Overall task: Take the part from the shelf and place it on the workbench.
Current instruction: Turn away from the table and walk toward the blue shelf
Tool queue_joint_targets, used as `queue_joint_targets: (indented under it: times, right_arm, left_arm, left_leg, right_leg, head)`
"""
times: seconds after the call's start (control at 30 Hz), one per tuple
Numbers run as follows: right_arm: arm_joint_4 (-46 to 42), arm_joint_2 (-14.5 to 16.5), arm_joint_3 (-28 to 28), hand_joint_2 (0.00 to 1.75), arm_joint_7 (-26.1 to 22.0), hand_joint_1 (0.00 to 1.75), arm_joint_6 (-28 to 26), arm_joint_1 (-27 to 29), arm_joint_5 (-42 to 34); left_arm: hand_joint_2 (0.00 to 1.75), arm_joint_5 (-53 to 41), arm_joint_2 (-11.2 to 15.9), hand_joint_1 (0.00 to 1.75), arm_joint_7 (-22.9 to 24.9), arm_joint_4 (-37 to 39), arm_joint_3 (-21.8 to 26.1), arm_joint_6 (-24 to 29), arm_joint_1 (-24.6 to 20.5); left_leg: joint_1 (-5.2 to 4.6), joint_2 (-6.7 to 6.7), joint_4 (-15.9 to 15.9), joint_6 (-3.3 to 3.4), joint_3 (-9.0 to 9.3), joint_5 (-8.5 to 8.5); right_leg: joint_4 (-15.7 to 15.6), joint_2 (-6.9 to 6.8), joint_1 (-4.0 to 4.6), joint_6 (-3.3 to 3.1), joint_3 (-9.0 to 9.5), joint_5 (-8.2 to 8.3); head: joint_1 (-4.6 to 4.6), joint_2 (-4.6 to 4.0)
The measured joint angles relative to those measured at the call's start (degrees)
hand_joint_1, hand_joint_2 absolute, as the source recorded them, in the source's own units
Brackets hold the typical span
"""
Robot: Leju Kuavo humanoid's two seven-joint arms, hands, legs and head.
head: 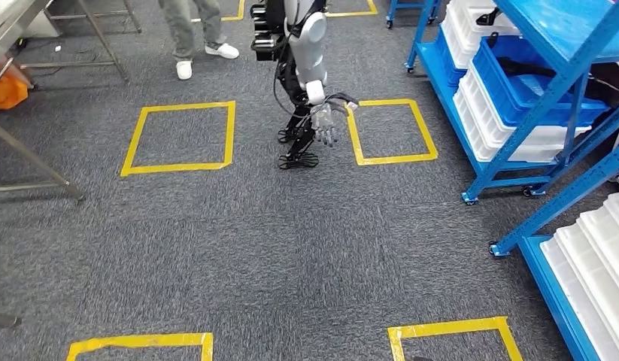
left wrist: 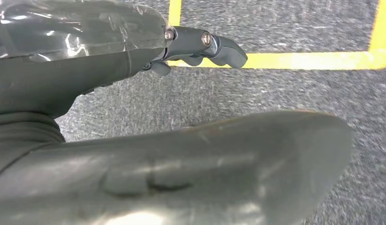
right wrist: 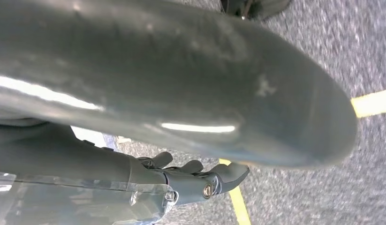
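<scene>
Blue shelf [head: 543, 107] stands at right with bins [head: 509, 147]; part is probably in them, I can't pick it out. Left hand [left wrist: 87, 70] and right hand [right wrist: 181, 84] are empty, fingers loose. Best to turn right and square up close before reaching.

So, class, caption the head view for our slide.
Another humanoid robot stands on grey carpet between yellow tape squares, blue shelving at right.

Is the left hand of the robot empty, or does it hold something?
Empty. In the left wrist view the left hand has its thumb and fingers apart, with bare carpet between them.
</scene>
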Motion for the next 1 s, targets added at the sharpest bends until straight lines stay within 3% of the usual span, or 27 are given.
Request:
queue_joint_targets:
  times: [0.07, 0.1, 0.13, 0.17, 0.23, 0.3, 0.37, 0.43, 0.5, 0.57, 0.63, 0.67, 0.7, 0.77, 0.83, 0.87, 0.93, 1.0]
  right_arm:
    - [0.1, -0.1, 0.0, 0.00, 0.1, 0.00, 0.0, -0.2, 0.0]
    - [0.2, -0.1, 0.1, 0.00, 0.2, 0.00, 0.0, -0.2, 0.0]
    - [0.3, 0.0, 0.1, 0.00, 0.2, 0.00, 0.0, -0.3, 0.0]
    - [0.4, 0.0, 0.1, 0.00, 0.2, 0.00, 0.0, -0.2, 0.0]
    - [0.5, 0.0, 0.1, 0.00, 0.3, 0.00, 0.0, -0.2, -0.1]
    - [0.6, 0.0, 0.3, 0.00, 0.4, 0.00, 0.0, -0.3, -0.1]
    - [0.6, 0.0, 0.4, 0.00, 0.5, 0.00, 0.0, -0.4, -0.2]
    - [0.7, 0.0, 0.6, 0.00, 0.6, 0.00, 0.0, -0.3, -0.3]
    - [0.8, 0.0, 0.7, 0.00, 0.6, 0.00, 0.0, -0.2, -0.4]
    - [0.8, 0.1, 0.9, 0.00, 0.6, 0.00, 0.0, -0.3, -0.6]
    - [0.8, 0.1, 1.0, 0.00, 0.6, 0.00, 0.0, -0.3, -0.8]
    - [0.8, 0.1, 1.1, 0.00, 0.6, 0.00, 0.0, -0.3, -0.9]
    - [0.8, 0.0, 1.2, 0.00, 0.6, 0.00, 0.0, -0.2, -0.9]
    - [0.8, 0.0, 1.3, 0.00, 0.6, 0.00, 0.0, -0.1, -0.9]
    - [0.8, 0.0, 1.4, 0.00, 0.4, 0.00, 0.0, -0.3, -0.9]
    - [0.8, 0.0, 1.5, 0.00, 0.4, 0.00, 0.0, -0.4, -0.9]
    - [0.8, 0.0, 1.6, 0.00, 0.3, 0.00, 0.0, -0.3, -0.9]
    - [0.8, -0.1, 1.7, 0.00, 0.3, 0.00, 0.0, -0.2, -1.0]
  left_arm:
    - [0.00, 0.0, 0.1, 0.00, -0.1, 0.0, 0.0, 0.0, 0.1]
    - [0.00, 0.0, 0.1, 0.00, -0.1, 0.0, 0.0, 0.0, 0.2]
    - [0.00, 0.0, 0.1, 0.00, -0.1, 0.0, 0.0, 0.0, 0.3]
    - [0.00, 0.0, 0.1, 0.00, -0.1, 0.0, 0.0, 0.0, 0.3]
    - [0.00, 0.0, 0.1, 0.00, -0.1, 0.0, 0.0, 0.0, 0.3]
    - [0.00, -0.1, 0.2, 0.00, -0.1, 0.0, 0.0, -0.1, 0.3]
    - [0.00, -0.1, 0.2, 0.00, -0.1, 0.1, 0.0, -0.1, 0.3]
    - [0.00, -0.1, 0.2, 0.00, -0.1, 0.1, 0.0, -0.1, 0.3]
    - [0.00, -0.1, 0.2, 0.00, -0.2, 0.1, 0.0, -0.2, 0.2]
    - [0.00, -0.1, 0.2, 0.00, -0.3, 0.2, 0.0, -0.2, 0.3]
    - [0.00, -0.1, 0.3, 0.00, -0.3, 0.3, 0.0, -0.3, 0.4]
    - [0.00, -0.1, 0.3, 0.00, -0.3, 0.3, 0.0, -0.3, 0.4]
    - [0.00, -0.1, 0.3, 0.00, -0.3, 0.4, 0.0, -0.3, 0.4]
    - [0.00, -0.1, 0.3, 0.00, -0.3, 0.4, 0.0, -0.3, 0.3]
    - [0.00, -0.1, 0.3, 0.00, -0.3, 0.4, 0.0, -0.3, 0.2]
    - [0.00, -0.2, 0.3, 0.00, -0.3, 0.4, 0.0, -0.3, 0.2]
    - [0.00, -0.2, 0.3, 0.00, -0.3, 0.4, 0.0, -0.3, 0.2]
    - [0.00, -0.2, 0.3, 0.00, -0.2, 0.4, 0.0, -0.4, 0.0]
  left_leg:
    - [0.01, -2.25, 6.9, -0.09, -3.13, -3.64]
    - [-0.01, -2.69, 10.6, -0.08, -5.03, -5.13]
    - [-0.05, -2.88, 13.1, -0.02, -6.43, -5.64]
    - [-0.07, -2.96, 13.6, 0.07, -6.93, -4.99]
    - [-0.02, -3.67, 8.1, 0.36, -4.88, -0.78]
    - [0.20, -6.21, 1.0, 0.57, -2.10, 2.47]
    - [0.17, -7.58, -1.5, 0.79, -1.32, 2.90]
    - [0.04, -6.41, -1.9, 1.41, -1.19, 3.13]
    - [0.13, -5.05, -2.5, 2.17, -0.93, 3.42]
    - [0.06, -3.55, -2.7, 2.57, -0.84, 3.47]
    - [-0.11, -1.96, -2.7, 2.73, -0.85, 3.33]
    - [-0.16, -1.25, -2.7, 2.74, -0.81, 3.24]
    - [-0.18, -0.62, -2.7, 2.70, -0.71, 3.13]
    - [-0.20, 0.46, -2.7, 2.43, -0.34, 2.84]
    - [-0.39, 1.38, -2.6, 1.90, 0.04, 2.48]
    - [-0.45, 1.77, -2.6, 1.62, 0.18, 2.35]
    - [-0.38, 2.40, -2.7, 0.98, 0.56, 2.11]
    - [-0.18, 0.77, -1.2, 0.33, 0.41, 0.84]
  right_leg:
    - [-0.1, 0.94, -0.03, -0.44, 0.11, 0.06]
    - [-0.1, 1.49, 0.03, -0.56, 0.11, 0.04]
    - [-0.1, 2.12, 0.08, -0.59, 0.15, 0.02]
    - [0.0, 2.79, 0.11, -0.59, 0.20, 0.01]
    - [0.1, 4.19, 0.07, -0.43, 0.39, -0.11]
    - [0.6, 5.50, 0.06, 0.00, 0.26, -0.36]
    - [0.9, 6.56, -0.07, 0.60, -0.16, -0.45]
    - [0.9, 7.17, -0.32, 1.26, -0.36, -0.42]
    - [2.9, 5.07, -0.27, 1.84, -1.22, -1.80]
    - [9.0, 2.09, -0.27, 2.32, -4.11, -5.10]
    - [15.2, 1.20, -0.51, 2.69, -7.23, -7.38]
    - [16.1, 1.04, -0.60, 2.76, -7.64, -7.10]
    - [14.6, 0.84, -0.65, 2.75, -6.92, -5.81]
    - [7.2, -0.77, -0.53, 2.50, -3.17, -2.25]
    - [1.6, -2.31, -0.03, 1.77, -0.50, -0.56]
    - [0.7, -2.56, 0.26, 1.35, -0.19, -0.65]
    - [0.5, -1.44, 0.44, 0.53, -0.16, -0.58]
    - [0.0, -0.49, 0.22, -0.17, 0.20, -0.34]
  head:
    - [-0.69, 0.00]
    - [-1.03, 0.00]
    - [-1.27, 0.00]
    - [-1.45, 0.00]
    - [-1.66, 0.00]
    - [-1.90, 0.00]
    - [-1.98, 0.00]
    - [-1.93, 0.00]
    - [-1.46, 0.00]
    - [-0.57, 0.00]
    - [-0.03, 0.00]
    - [0.11, 0.00]
    - [0.27, 0.00]
    - [0.73, 0.00]
    - [0.91, 0.00]
    - [0.80, 0.00]
    - [0.44, 0.00]
    - [0.17, 0.00]
